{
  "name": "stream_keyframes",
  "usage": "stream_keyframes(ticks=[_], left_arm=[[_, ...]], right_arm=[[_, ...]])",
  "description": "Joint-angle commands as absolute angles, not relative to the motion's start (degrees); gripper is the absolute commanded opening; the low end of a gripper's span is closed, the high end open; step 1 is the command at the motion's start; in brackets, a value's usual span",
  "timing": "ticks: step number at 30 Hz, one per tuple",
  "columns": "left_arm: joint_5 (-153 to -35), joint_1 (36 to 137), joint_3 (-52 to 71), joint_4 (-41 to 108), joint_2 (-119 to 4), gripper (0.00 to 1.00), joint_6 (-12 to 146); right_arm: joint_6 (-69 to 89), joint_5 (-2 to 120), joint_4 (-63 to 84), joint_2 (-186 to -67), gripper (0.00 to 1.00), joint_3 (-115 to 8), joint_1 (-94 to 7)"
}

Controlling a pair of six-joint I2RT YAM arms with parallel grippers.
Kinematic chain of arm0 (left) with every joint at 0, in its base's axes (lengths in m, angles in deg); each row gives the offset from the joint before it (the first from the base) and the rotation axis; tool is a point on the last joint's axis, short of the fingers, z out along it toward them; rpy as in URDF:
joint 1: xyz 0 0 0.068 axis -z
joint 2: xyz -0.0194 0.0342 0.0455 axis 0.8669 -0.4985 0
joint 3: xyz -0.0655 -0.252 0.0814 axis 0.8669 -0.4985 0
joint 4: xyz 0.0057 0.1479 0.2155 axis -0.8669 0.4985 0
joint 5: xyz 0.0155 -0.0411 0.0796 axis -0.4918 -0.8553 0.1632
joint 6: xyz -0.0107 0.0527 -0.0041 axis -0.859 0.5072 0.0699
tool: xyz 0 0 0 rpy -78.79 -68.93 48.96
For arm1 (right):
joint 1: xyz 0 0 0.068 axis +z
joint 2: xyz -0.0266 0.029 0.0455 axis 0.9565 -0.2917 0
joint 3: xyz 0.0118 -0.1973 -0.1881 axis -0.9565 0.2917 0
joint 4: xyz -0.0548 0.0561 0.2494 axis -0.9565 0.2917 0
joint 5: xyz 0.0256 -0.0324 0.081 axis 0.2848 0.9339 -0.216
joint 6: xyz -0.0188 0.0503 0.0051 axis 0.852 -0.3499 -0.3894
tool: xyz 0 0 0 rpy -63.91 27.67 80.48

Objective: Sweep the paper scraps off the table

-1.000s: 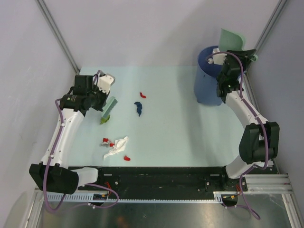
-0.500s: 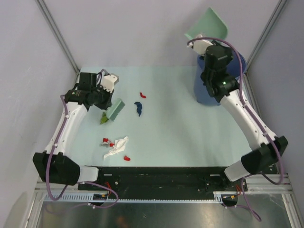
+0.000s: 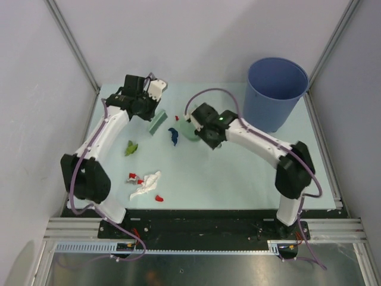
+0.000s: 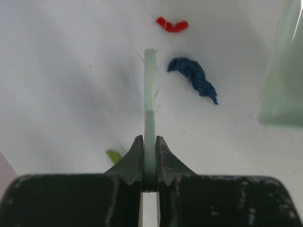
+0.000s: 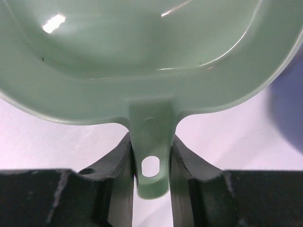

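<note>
My left gripper (image 3: 152,113) is shut on the handle of the pale green brush (image 3: 158,123), which the left wrist view shows edge-on (image 4: 149,94) between the jaws (image 4: 149,147). Just right of the bristles lies a dark blue wad (image 3: 173,136) (image 4: 193,78), with a red piece (image 3: 177,118) (image 4: 172,24) beyond it. My right gripper (image 3: 199,130) (image 5: 150,158) is shut on the handle of the pale green dustpan (image 3: 189,129) (image 5: 142,47), which sits low just right of the blue wad. A green scrap (image 3: 130,148) (image 4: 113,156), a white crumple (image 3: 146,183) and red pieces (image 3: 133,177) lie nearer the front left of the table (image 3: 238,173).
A tall blue bin (image 3: 275,92) (image 5: 289,109) stands at the table's far right corner. A black and metal rail (image 3: 202,223) runs along the near edge. Grey walls close in the left, back and right sides.
The right arm swung the dustpan from above the bin down to the table's middle beside the blue wad. The left arm carried the brush farther back and rightward, away from the green scrap.
</note>
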State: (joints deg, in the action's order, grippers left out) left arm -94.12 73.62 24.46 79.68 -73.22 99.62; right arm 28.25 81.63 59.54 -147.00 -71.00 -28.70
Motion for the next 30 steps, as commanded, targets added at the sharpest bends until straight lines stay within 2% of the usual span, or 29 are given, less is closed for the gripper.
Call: stream_keyframes(ticks=[1,8,17,21,25,30], left_arm=[[-89.72,73.99,31.75,75.66,-78.89,0.0,98.31],[-89.54,75.66,33.96,75.66,-84.78,0.0,99.46],[-93.75,77.59,33.35,75.75,-87.95,0.0,100.25],[-101.21,78.03,30.54,76.36,-86.29,0.0,99.54],[-113.49,78.12,26.94,78.73,-83.04,0.0,100.86],[-121.7,77.86,24.03,80.58,-75.05,0.0,100.78]], right_arm=[[20.41,71.61,65.85,-150.71,0.0,-71.63,-28.31],[19.62,69.57,72.09,-159.5,0.0,-74.27,-27.16],[20.41,75.1,80.71,-169.08,0.0,-80.33,-25.41],[20.84,77.13,81.6,-172.68,0.0,-83.58,-25.58],[20.85,76.25,79.22,-174.88,0.0,-87.62,-26.28],[21.29,74.58,75.71,-174.54,0.0,-88.25,-26.37]])
